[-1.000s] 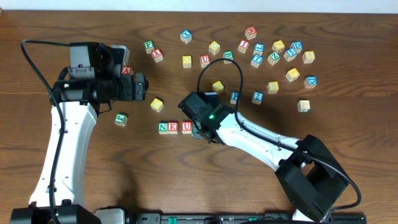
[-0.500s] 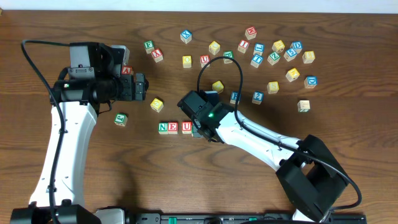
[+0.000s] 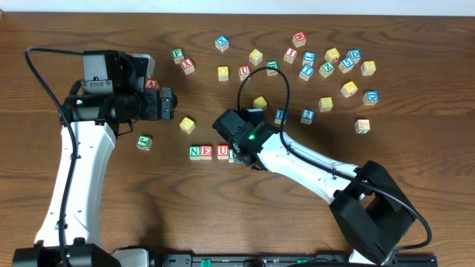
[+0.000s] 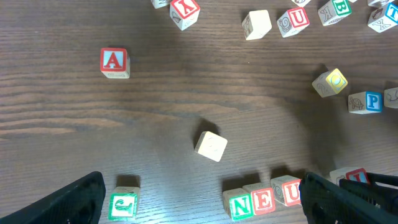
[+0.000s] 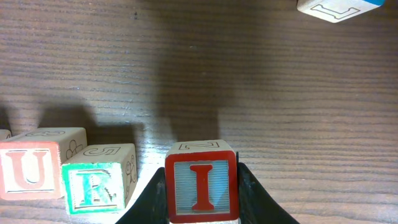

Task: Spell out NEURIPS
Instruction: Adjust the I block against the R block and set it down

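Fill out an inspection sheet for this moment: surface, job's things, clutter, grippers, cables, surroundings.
Surface: wooden table, no spills or damage seen.
Job's things: N, E, U and R stand in a row; I is gripped just right of R, with a gap between them; P lies loose; S not made out.
Clutter: many loose cubes along the far side, among them A.
Grippers: left gripper open, holding nothing; right gripper shut on I.
Cables: black cable loops above the right arm; left cable arcs beside the left arm.
Surroundings: nothing seen.
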You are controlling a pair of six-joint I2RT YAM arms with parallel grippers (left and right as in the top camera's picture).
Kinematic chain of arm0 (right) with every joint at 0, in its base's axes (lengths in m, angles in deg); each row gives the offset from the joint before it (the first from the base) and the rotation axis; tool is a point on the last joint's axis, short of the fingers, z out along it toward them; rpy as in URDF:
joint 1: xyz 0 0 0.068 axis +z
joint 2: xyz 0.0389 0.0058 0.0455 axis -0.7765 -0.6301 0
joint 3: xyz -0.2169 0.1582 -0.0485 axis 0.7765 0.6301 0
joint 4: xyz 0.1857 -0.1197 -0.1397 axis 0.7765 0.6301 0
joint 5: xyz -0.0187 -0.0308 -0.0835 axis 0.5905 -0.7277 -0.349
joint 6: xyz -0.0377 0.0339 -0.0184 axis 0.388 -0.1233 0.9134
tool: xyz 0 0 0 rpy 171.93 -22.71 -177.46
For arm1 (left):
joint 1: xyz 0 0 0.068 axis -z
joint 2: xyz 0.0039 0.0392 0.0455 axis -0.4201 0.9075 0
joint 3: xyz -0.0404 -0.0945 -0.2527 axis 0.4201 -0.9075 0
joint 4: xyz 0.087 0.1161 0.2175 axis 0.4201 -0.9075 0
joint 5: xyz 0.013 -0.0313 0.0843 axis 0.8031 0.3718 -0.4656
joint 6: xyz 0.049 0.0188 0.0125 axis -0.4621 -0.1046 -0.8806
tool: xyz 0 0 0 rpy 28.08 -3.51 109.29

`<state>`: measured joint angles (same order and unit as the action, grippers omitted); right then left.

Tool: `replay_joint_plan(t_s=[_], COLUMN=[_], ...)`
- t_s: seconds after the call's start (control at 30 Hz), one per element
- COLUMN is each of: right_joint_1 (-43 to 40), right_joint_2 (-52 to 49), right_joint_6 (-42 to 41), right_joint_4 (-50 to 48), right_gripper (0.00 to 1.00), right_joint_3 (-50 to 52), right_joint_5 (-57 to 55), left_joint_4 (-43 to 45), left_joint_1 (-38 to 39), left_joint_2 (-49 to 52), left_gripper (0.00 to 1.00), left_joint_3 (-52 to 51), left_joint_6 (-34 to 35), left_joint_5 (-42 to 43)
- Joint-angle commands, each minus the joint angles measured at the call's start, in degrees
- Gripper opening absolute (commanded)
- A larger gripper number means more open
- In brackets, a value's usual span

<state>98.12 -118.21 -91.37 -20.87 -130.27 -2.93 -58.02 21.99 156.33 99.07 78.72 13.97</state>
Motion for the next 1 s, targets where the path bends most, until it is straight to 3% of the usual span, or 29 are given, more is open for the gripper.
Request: replay_joint_plan(t_s=[0.0, 0.97], right_joint_1=[0.9, 1.3], right_joint_2=[-0.9, -4.1], right_joint_6=[-0.8, -1.0], right_joint_4=[-0.2, -2.6], right_gripper=[0.01, 0.03], right_joint_3=[-1.0, 0.4], right_joint_5=[-1.6, -0.3], left_joint_4=[0.0, 0.0], left_joint_1=[-0.1, -0.1], left_joint_2=[0.1, 0.1], left_gripper=[0.98, 0.98], left_joint_3=[1.3, 1.3], left_joint_6=[-1.2, -1.2], left_joint_5=[0.9, 0.9])
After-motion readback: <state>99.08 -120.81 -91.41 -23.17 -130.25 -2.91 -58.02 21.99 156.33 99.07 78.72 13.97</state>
